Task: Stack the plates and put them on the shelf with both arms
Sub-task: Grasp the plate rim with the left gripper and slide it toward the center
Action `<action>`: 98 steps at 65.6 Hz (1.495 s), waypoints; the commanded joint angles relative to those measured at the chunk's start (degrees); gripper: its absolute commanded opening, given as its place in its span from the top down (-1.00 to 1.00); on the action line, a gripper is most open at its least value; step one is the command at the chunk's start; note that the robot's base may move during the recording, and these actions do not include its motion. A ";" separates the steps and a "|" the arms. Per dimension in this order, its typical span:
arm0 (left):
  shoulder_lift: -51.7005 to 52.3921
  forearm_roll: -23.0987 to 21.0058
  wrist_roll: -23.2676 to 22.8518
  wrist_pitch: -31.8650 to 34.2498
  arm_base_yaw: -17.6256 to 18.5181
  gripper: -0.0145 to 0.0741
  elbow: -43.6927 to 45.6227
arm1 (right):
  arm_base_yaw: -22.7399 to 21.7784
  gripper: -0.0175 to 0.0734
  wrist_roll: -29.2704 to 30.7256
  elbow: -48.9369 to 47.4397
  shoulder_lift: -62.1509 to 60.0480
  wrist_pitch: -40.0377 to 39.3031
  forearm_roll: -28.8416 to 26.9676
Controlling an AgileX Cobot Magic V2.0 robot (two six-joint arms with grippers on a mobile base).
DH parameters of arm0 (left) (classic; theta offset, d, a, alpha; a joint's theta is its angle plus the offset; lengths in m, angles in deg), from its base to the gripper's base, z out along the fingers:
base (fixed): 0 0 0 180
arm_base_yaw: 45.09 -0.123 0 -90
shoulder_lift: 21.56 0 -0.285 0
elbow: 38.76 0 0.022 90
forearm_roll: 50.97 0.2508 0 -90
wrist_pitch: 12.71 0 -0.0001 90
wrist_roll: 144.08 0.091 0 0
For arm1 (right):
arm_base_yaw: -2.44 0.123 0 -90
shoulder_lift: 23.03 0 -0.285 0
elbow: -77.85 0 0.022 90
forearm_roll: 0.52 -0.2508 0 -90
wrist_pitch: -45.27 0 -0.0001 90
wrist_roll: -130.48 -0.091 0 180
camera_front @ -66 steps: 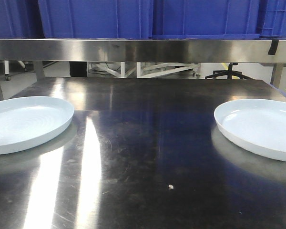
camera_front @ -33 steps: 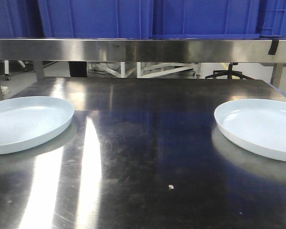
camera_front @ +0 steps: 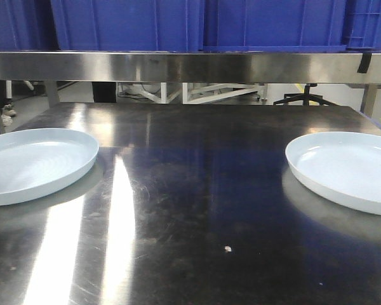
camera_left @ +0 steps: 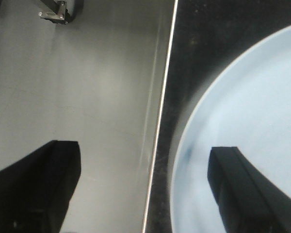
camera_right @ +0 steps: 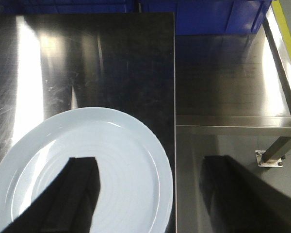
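Finds no shift from a second ago: leaves left plate and right plate at opposite sides of the table, well apart, unstacked. Holds left gripper and right gripper spread wide, empty, astride each plate's outer rim; probably means grasping not yet begun

A pale blue-white plate is seen lying on the scratched steel table, close to its right edge. The right gripper is held above it with its dark fingers spread wide: one is set over the plate, the other beyond the table's edge. At the top, blue crates are lined up.
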 commanded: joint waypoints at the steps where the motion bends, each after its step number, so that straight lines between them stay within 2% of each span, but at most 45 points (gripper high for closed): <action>1: 1.90 -0.22 -0.51 2.02 -0.11 -0.63 1.74 | -0.08 -0.59 0.57 -2.20 -0.35 -4.20 -0.06; 4: 1.90 -0.40 -0.51 2.15 -0.11 -0.56 1.74 | -0.08 -0.59 0.57 -2.20 -0.35 -4.20 -0.06; 8: 1.90 -1.05 -0.51 2.25 -0.11 -0.28 1.87 | -0.08 -0.59 0.57 -2.20 -0.35 -4.20 -0.06; 11: 1.90 -1.25 -0.51 2.13 -0.11 0.02 2.14 | -0.08 -0.59 0.57 -2.20 -0.35 -4.20 -0.06; 12: 1.90 -1.44 -0.51 2.03 -0.11 0.19 2.17 | -0.08 -0.59 0.57 -2.20 -0.35 -4.20 -0.06; 15: 1.90 -1.67 -0.51 2.03 -0.11 0.54 2.17 | -0.08 -0.59 0.57 -2.20 -0.35 -4.20 -0.06; 19: 1.90 -1.80 -0.31 2.16 -0.11 0.39 2.17 | -0.08 -0.59 0.57 -2.20 -0.35 -4.20 -0.06; 34: 2.01 -5.47 -0.31 -0.50 -0.01 0.44 3.87 | -0.08 -0.59 0.57 -2.20 -0.35 -4.20 -0.06; 45: 3.41 -6.61 -0.31 -3.30 2.25 0.44 8.05 | -0.08 -0.59 0.57 -2.20 -0.35 -4.20 -0.06; 56: 5.79 -7.22 -0.31 -3.41 7.39 0.44 12.56 | -0.08 -0.59 0.57 -2.20 -0.35 -4.20 -0.06; 65: 6.18 -9.96 -0.31 -3.30 12.47 0.44 16.08 | -0.08 -0.59 0.57 -2.20 -0.35 -4.08 -0.06; 80: 5.92 -10.60 -0.42 2.44 21.13 0.44 17.52 | -0.08 -0.59 0.57 -2.20 -0.35 -1.65 -0.06; 87: 4.56 -11.94 -0.52 5.00 23.76 0.44 17.52 | -0.08 -0.59 0.57 -2.20 -0.35 -1.05 -0.06; 98: 1.27 -14.62 -0.52 8.08 25.92 0.44 17.56 | -0.08 -0.59 0.57 -2.20 -0.35 -1.05 -0.06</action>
